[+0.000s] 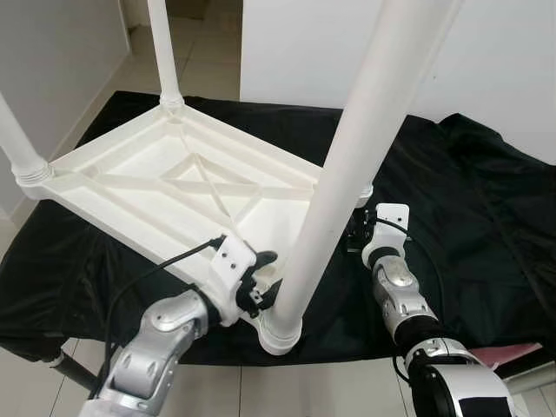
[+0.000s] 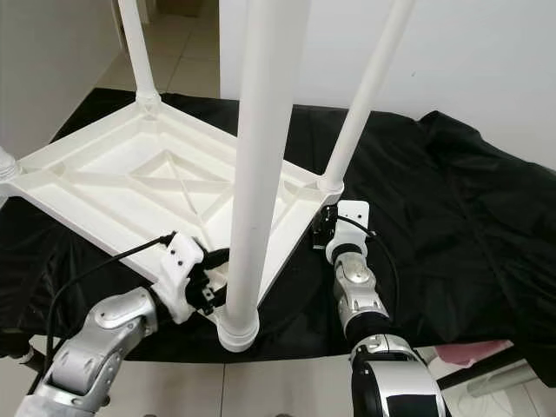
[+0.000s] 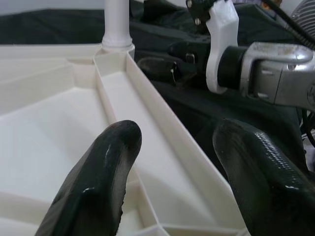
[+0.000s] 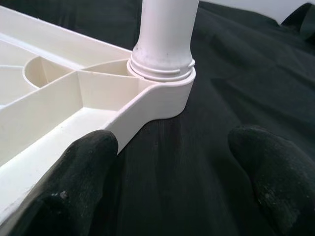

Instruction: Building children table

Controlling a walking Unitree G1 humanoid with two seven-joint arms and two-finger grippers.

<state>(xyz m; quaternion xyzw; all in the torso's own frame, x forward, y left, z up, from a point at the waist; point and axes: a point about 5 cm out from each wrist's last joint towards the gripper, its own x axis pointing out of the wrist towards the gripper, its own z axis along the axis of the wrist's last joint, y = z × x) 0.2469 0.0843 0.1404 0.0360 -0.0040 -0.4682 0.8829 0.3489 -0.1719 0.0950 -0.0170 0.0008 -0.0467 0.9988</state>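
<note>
Bright, even indoor light, sharp head views (wrist foregrounds softly blurred), faint shadows.

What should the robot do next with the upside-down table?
Probably close both jaws on the tabletop's rim to flip it. All four legs stand in their sockets, and the left gripper and right gripper sit open at the rim on the black cloth.

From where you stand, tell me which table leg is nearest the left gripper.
The leg at the table's near corner, rising past the camera. Its socket sits right beside the left gripper; the other legs stand at the left, right and far corners.
</note>
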